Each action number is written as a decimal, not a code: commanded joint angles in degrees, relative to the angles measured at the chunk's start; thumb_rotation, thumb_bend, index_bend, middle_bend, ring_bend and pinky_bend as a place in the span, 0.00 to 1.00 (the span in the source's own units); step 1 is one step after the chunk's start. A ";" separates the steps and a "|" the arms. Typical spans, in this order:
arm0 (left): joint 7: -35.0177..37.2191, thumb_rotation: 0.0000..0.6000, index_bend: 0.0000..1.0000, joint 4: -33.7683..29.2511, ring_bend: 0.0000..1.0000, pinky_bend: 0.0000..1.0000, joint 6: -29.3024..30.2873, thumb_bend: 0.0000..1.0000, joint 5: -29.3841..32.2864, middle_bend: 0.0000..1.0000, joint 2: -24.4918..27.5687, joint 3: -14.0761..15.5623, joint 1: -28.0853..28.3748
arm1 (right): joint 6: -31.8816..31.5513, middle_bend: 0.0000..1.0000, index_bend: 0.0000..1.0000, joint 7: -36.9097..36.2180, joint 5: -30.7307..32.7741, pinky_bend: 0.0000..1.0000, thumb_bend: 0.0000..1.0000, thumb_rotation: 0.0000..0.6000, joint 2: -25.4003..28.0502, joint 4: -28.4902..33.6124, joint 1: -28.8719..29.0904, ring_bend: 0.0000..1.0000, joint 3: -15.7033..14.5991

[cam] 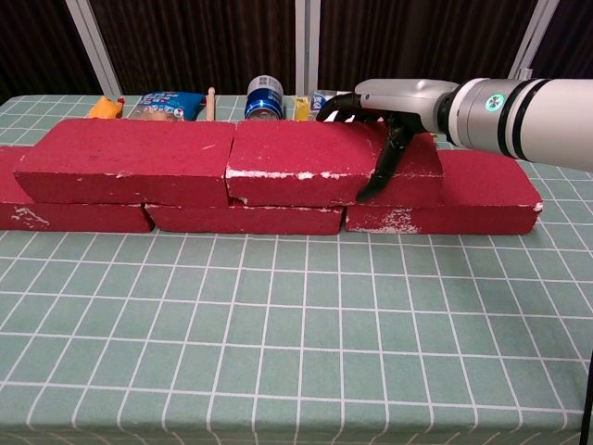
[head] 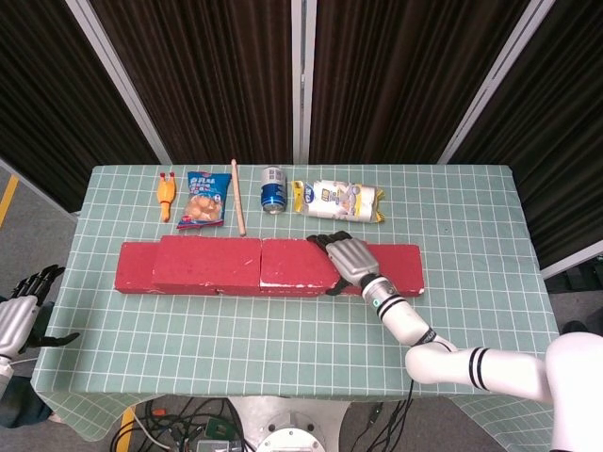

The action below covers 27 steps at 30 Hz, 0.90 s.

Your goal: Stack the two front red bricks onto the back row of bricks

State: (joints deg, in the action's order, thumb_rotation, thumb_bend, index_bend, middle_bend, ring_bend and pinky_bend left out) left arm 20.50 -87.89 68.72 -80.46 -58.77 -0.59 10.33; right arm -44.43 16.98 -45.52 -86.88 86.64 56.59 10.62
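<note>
My right hand (cam: 394,102) clasps the right end of the upper right brick (cam: 324,159), black fingers (head: 325,241) curled over its far edge and the thumb pressed down its near face. That brick sits on the back row (cam: 445,199), spanning the seam between the middle and right bottom bricks; its left end butts against the upper left brick (cam: 125,159), the two meeting edge to edge with only a hairline between them. To the right of my fingers, the bottom right brick's top stays bare out to its end. Just beyond my fingertips, past the far edge, lie a yellow-and-white packet (head: 337,200) and a blue can (head: 273,189); farther left along that strip are a wooden stick (head: 237,197), a blue snack bag (head: 201,198) and an orange toy (head: 167,197), all set apart from the bricks. On my near side the green checked tablecloth (cam: 296,352) runs open to the table's front edge. My left hand (head: 21,311) hangs off the table's left edge, holding nothing, fingers apart.
</note>
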 commanded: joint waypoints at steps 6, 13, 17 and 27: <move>0.29 1.00 0.03 0.03 0.00 0.00 -0.04 0.00 -0.21 0.00 0.11 0.10 -0.02 | -0.35 0.24 0.14 0.32 0.01 0.08 0.04 1.00 -0.38 -0.26 0.10 0.18 -0.18; 0.46 1.00 0.03 0.25 0.00 0.00 -0.12 0.00 -0.19 0.00 0.00 0.17 -0.08 | -0.40 0.23 0.13 0.45 0.05 0.07 0.04 1.00 -0.83 -0.65 0.20 0.17 -0.28; 0.57 1.00 0.03 0.33 0.00 0.00 -0.15 0.00 -0.18 0.00 0.00 0.18 -0.10 | 0.00 0.21 0.11 0.58 0.27 0.06 0.04 1.00 -0.86 -0.80 0.31 0.13 -0.46; 0.87 1.00 0.03 0.58 0.00 0.00 -0.18 0.00 -0.15 0.00 -0.05 0.18 -0.14 | 0.47 0.00 0.00 -0.17 -0.42 0.00 0.00 1.00 -1.01 -1.10 0.35 0.00 -0.37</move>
State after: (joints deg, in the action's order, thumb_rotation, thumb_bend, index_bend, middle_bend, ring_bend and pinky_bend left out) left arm 21.37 -87.32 68.54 -80.61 -58.82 -0.41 10.19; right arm -43.95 16.83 -45.92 -87.88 85.55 56.95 10.22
